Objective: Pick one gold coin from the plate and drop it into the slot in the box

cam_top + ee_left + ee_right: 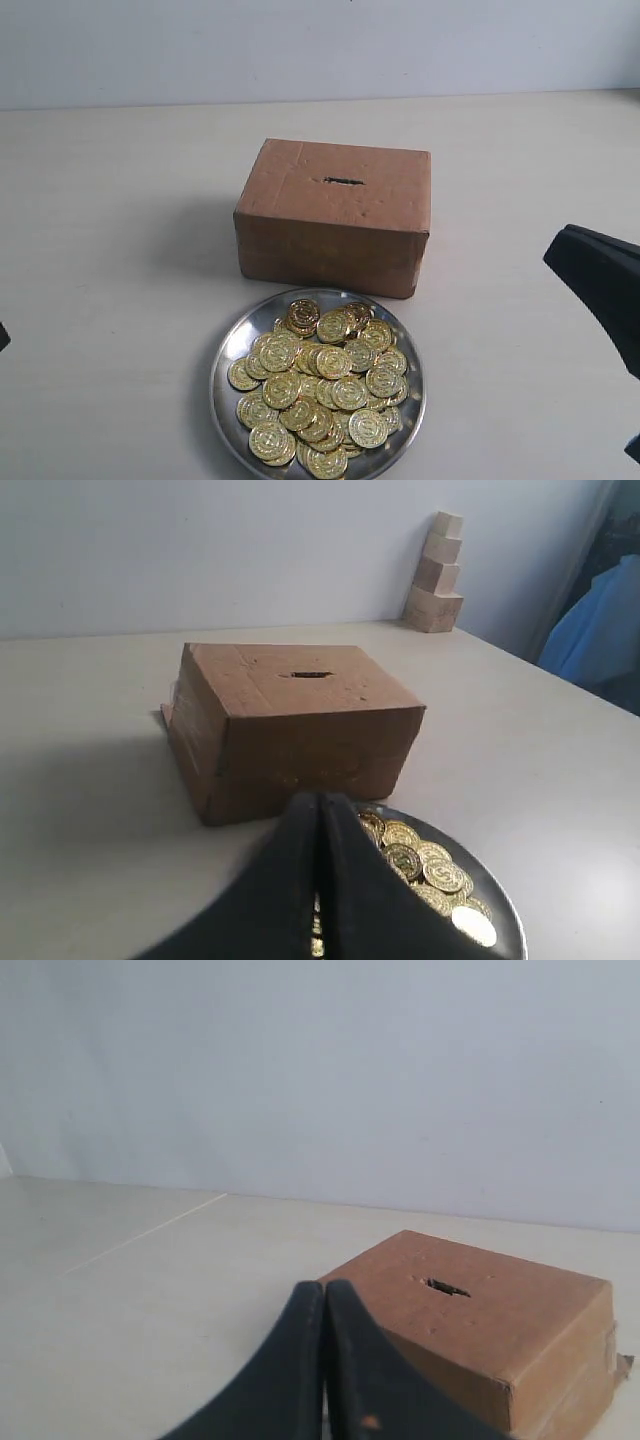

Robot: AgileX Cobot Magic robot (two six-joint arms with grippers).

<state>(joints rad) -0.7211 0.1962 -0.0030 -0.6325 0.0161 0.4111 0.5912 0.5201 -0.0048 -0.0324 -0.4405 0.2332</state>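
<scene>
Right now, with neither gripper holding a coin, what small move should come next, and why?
Probably open the left gripper and ease it toward the coins on the plate. Its jaws are shut and empty, and its wrist view shows the pile just past its tips; the right gripper, also shut, sees only the box.

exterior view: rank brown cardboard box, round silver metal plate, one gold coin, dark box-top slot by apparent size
1-2. brown cardboard box and round silver metal plate: about alike, plate nearer the camera, so unranked
3. one round gold coin
4. narrow dark slot: coin-long but far thinner
</scene>
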